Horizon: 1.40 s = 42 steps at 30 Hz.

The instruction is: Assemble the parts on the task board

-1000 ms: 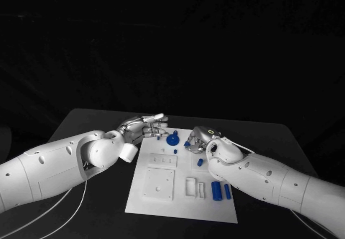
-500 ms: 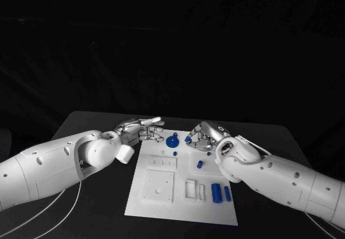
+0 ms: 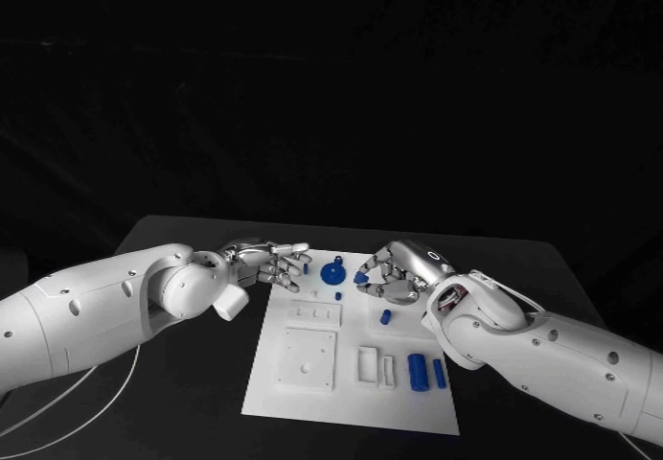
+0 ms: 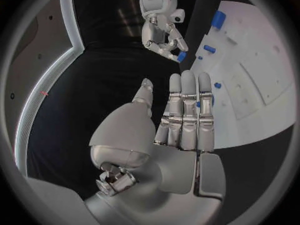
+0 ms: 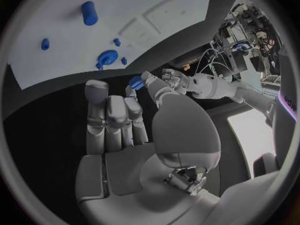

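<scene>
Task board (image 3: 353, 383) lies on black table (image 3: 166, 240), dark room behind.

Dim, dark surroundings; white task board (image 3: 353, 364) brightly lit; wrist views fisheye-warped.

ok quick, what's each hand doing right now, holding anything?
Left hand: open, holding nothing.
Right hand: pinching a small blue part.

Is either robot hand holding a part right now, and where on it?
The right robot hand pinches a small blue part at its fingertips; the exact grip spot cannot be told. The left robot hand holds nothing.
</scene>
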### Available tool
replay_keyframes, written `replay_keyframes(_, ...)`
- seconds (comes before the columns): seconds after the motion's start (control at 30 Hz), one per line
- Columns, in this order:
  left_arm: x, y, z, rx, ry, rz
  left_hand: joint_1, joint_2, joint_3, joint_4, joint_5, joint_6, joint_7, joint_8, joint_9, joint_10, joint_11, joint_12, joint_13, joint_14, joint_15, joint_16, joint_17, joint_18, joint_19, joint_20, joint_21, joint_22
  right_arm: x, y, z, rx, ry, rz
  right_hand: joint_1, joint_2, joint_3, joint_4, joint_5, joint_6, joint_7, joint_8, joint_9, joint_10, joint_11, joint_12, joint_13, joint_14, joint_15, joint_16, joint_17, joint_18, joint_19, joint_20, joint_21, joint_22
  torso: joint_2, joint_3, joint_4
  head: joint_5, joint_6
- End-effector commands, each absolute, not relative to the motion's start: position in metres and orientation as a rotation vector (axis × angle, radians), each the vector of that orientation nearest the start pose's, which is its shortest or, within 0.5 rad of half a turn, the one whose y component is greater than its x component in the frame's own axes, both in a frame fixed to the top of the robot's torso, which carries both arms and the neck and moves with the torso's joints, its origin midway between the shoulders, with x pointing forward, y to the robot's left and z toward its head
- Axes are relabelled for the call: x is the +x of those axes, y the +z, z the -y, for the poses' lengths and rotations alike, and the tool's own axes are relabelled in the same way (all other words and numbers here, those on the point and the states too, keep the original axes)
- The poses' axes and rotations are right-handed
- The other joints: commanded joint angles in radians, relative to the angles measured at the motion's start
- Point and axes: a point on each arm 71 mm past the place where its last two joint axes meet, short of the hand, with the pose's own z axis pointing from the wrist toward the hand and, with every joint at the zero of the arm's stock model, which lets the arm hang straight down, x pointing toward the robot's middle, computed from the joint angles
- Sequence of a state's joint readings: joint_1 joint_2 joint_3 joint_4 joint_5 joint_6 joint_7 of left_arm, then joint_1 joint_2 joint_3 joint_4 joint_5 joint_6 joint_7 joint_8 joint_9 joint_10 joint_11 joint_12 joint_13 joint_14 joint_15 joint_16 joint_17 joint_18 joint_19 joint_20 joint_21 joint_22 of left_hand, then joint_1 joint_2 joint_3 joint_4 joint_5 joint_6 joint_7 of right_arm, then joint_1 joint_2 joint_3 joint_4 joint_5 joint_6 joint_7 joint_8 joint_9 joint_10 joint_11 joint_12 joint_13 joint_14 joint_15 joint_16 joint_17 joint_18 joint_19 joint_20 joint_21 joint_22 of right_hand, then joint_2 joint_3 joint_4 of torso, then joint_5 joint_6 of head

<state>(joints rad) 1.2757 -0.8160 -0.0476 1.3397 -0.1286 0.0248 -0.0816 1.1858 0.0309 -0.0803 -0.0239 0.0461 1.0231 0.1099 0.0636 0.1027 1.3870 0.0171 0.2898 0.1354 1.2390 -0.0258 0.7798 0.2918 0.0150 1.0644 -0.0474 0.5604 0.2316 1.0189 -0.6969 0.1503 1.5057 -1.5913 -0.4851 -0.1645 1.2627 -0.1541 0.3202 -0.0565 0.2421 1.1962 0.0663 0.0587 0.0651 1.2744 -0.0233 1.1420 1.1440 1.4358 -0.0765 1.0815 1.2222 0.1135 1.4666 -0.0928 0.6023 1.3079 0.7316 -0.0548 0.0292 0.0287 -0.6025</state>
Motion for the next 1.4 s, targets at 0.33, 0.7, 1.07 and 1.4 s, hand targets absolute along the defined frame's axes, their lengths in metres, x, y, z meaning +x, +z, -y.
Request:
replay_keyframes(0.33, 0.51, -0.194, -0.227, -0.948, -1.077, -2.173, -0.054, -0.072, 0.0, 0.101, 0.002, 0.006, -0.005, 0.003, -0.003, -0.039, 0.005, 0.036, 0.014, -0.022, 0.002, 0.012, -0.01, -0.015, -0.054, 0.002, 0.048, 0.041, 0.458, -0.185, 0.126, -0.151, 0.804, -1.418, 0.005, -0.002, -0.001, -0.004, -0.001, 0.0, 0.0, 0.003, -0.001, 0.009, 0.001, 0.003, 0.002, 0.008, -0.003, -0.001, 0.001, -0.009, 0.05, -0.006, 0.01, 0.033, -0.001, 0.0027, -0.0025, 0.008, -0.009)
replay_keyframes(0.7, 0.503, -0.196, -0.212, -0.852, -1.075, -2.263, -0.06, -0.067, -0.033, 0.15, 0.002, 0.041, -0.01, 0.002, 0.002, -0.051, 0.01, 0.016, -0.008, -0.026, 0.01, -0.024, -0.039, -0.015, -0.069, 0.012, 0.028, 0.032, 0.449, -0.185, 0.118, -0.172, 0.829, -1.421, 0.004, -0.003, -0.004, -0.003, 0.002, 0.0, 0.0, 0.003, -0.001, 0.01, 0.001, 0.002, 0.002, 0.008, -0.003, -0.003, 0.0, -0.009, 0.05, -0.006, 0.011, 0.033, 0.0, 0.002, 0.0, 0.015, -0.022)
replay_keyframes(1.07, 0.498, -0.194, -0.197, -0.795, -1.153, -2.299, -0.046, -0.046, -0.054, 0.124, 0.002, 0.032, -0.006, 0.002, -0.026, -0.055, 0.013, 0.01, -0.021, -0.03, 0.013, -0.032, -0.05, -0.015, -0.071, 0.016, 0.015, 0.027, 0.447, -0.186, 0.114, -0.182, 0.836, -1.431, 0.004, -0.002, -0.008, -0.001, 0.002, 0.001, -0.001, 0.003, -0.001, 0.009, 0.001, -0.001, 0.001, 0.007, -0.003, -0.006, -0.001, -0.01, 0.049, -0.006, 0.011, 0.032, -0.001, 0.0026, -0.001, 0.015, -0.028)
replay_keyframes(1.4, 0.495, -0.191, -0.187, -0.796, -1.281, -2.287, -0.049, -0.041, -0.057, 0.122, 0.002, 0.029, -0.003, 0.001, -0.03, -0.06, 0.017, 0.008, -0.023, -0.035, 0.016, -0.034, -0.052, -0.015, -0.075, 0.019, 0.01, 0.025, 0.447, -0.188, 0.111, -0.192, 0.839, -1.447, 0.004, -0.002, -0.008, -0.001, 0.002, 0.001, -0.001, 0.003, -0.001, 0.009, 0.001, -0.001, 0.001, 0.007, -0.003, -0.006, -0.001, -0.01, 0.049, -0.006, 0.011, 0.032, -0.001, 0.0023, 0.0001, 0.013, -0.033)
